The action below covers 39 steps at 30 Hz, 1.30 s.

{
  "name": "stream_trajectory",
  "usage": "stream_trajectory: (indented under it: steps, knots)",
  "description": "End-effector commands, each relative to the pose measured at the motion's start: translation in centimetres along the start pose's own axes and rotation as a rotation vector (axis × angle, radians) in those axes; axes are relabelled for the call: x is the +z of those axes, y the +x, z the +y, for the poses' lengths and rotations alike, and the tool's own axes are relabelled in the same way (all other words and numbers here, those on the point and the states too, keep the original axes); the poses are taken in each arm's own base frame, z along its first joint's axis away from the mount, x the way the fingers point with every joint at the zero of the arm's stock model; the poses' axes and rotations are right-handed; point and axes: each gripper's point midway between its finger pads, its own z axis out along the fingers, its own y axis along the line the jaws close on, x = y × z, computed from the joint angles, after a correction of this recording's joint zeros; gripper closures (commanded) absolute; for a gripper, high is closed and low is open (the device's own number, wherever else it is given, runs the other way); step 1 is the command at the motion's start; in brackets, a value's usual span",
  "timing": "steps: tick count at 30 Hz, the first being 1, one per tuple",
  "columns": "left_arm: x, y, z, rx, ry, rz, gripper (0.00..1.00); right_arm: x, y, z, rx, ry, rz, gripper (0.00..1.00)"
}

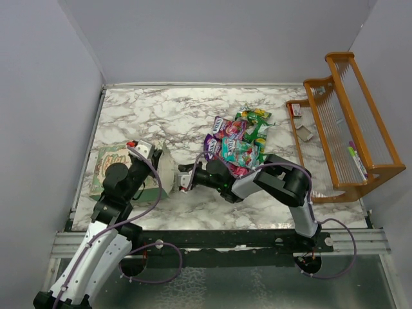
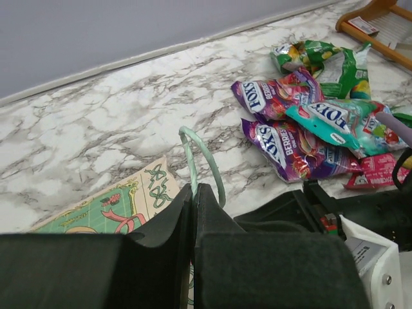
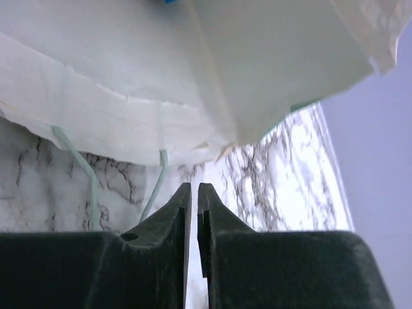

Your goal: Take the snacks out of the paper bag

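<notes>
The pale-green paper bag (image 1: pixel 109 168) lies on its side at the left, printed side up (image 2: pixel 122 207). My left gripper (image 1: pixel 156 168) (image 2: pixel 194 188) is shut on the bag's thin green handle (image 2: pixel 207 161) at the mouth end. My right gripper (image 1: pixel 184 179) (image 3: pixel 194 188) is shut and empty, low over the marble just in front of the bag's mouth. The bag's cream-white inside (image 3: pixel 193 77) fills that view, with a speck of blue (image 3: pixel 168 1) at the top edge. Several snacks (image 1: pixel 238 140) (image 2: pixel 302 129), purple, pink, teal and green, lie piled right of centre.
An orange wooden rack (image 1: pixel 347 129) stands at the right edge with small items in it. Grey walls close the table at the back and both sides. My right arm (image 1: pixel 277 180) stretches across the front of the snack pile.
</notes>
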Motion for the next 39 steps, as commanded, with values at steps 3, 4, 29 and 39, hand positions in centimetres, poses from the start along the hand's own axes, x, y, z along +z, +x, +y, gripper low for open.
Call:
stream_trajectory:
  steps: [3, 4, 29, 39]
  knots:
    - [0.8, -3.2, 0.9, -0.067, -0.056, -0.111, 1.0, -1.3, -1.3, -0.2, 0.449, -0.032, 0.009, 0.71]
    - [1.0, -3.4, 0.7, -0.068, -0.047, -0.116, 1.0, -1.5, -1.9, 0.0, 0.522, -0.051, 0.0, 0.65]
    - [8.0, -4.8, -3.8, 0.0, 0.277, -0.009, 1.0, -4.8, -9.2, -2.6, 0.963, -0.068, -0.314, 0.37]
    - [10.2, -8.8, -7.8, 0.116, 0.533, -0.066, 1.0, -12.0, -6.5, -8.0, 0.876, 0.138, -0.198, 0.36]
